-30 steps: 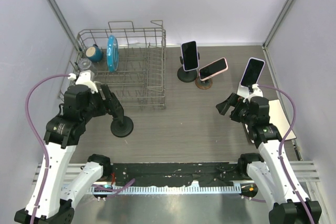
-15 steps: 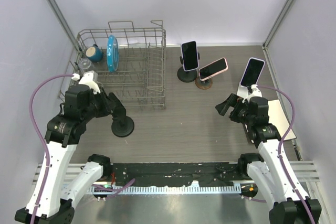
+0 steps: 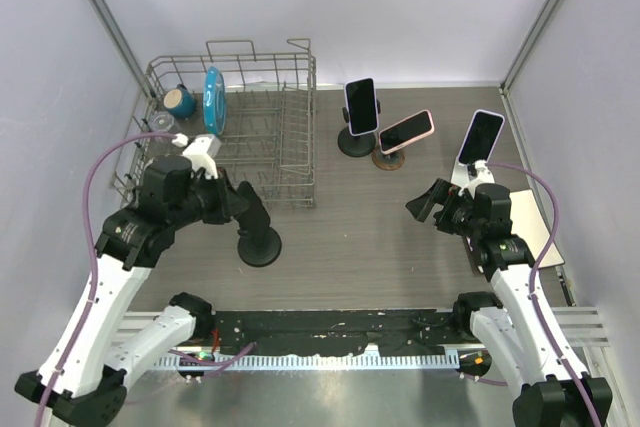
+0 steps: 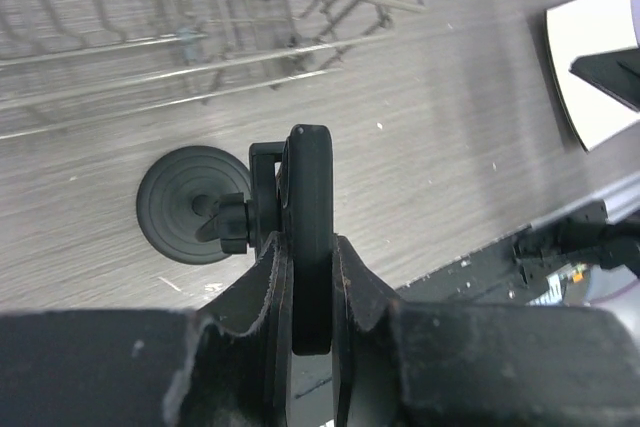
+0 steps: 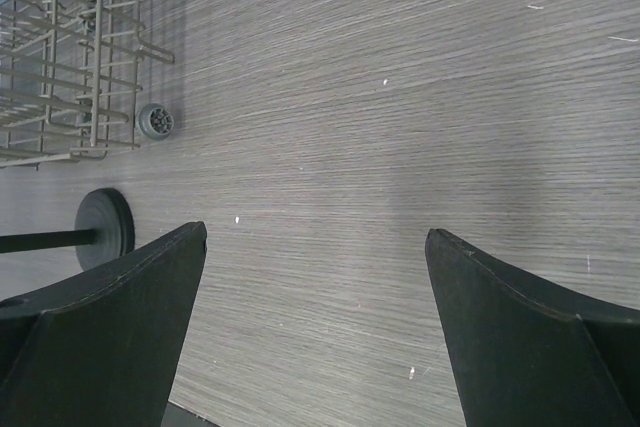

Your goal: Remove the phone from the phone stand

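Observation:
A black phone (image 4: 308, 197) shows edge-on in the left wrist view, sitting in the clamp of a black phone stand with a round base (image 4: 185, 202). My left gripper (image 4: 308, 252) is shut on the phone's lower part, one finger on each flat face. From above, the left gripper (image 3: 245, 209) hangs over the stand's base (image 3: 262, 249), in front of the dish rack. My right gripper (image 3: 428, 203) is open over bare table at the right, nothing between its fingers (image 5: 130, 297).
A wire dish rack (image 3: 290, 162) with a blue plate (image 3: 213, 99) and a teal cup (image 3: 180, 101) stands at the back left. Three more phones on stands (image 3: 361, 105) (image 3: 406, 130) (image 3: 481, 136) line the back. A white pad (image 3: 535, 232) lies at the right edge.
My left gripper has shut on the phone and swung right and nearer; the stand's base has shifted right with it. The right arm has barely moved.

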